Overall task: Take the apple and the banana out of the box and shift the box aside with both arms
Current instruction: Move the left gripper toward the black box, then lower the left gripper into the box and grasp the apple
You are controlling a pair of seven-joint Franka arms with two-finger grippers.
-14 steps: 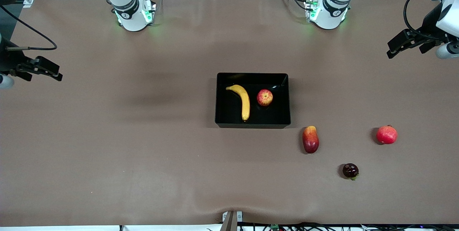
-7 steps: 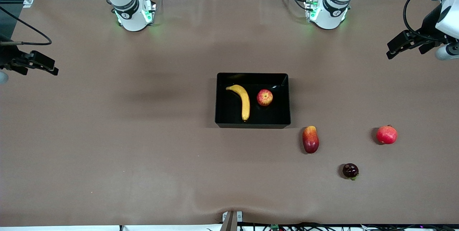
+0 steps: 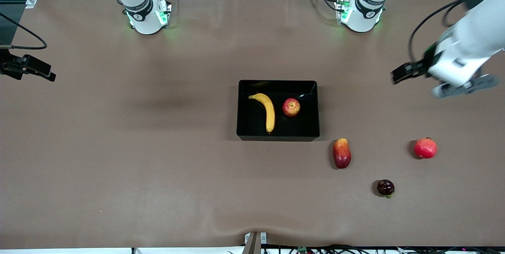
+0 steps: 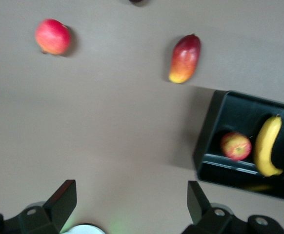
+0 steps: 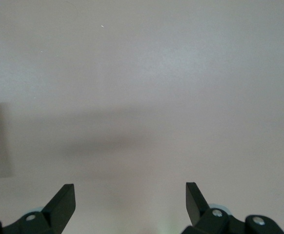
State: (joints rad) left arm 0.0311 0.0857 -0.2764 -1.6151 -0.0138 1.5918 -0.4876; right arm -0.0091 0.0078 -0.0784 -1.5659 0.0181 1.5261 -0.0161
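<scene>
Your banana [image 3: 266, 109] and apple [image 3: 291, 107] lie side by side in the black box [image 3: 277, 137] at mid-bench [image 3: 158, 167]. Both pincers hang spread and empty, well apart from it: left pincer [image 3: 406, 71] over the left arm's end, right pincer [image 3: 33, 68] over the right arm's end.

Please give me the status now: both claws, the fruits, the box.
Left claw open, empty, over bare table at its own end. Right claw open, empty, at the other end. Banana and apple lie in the box. Nothing in the way.
</scene>
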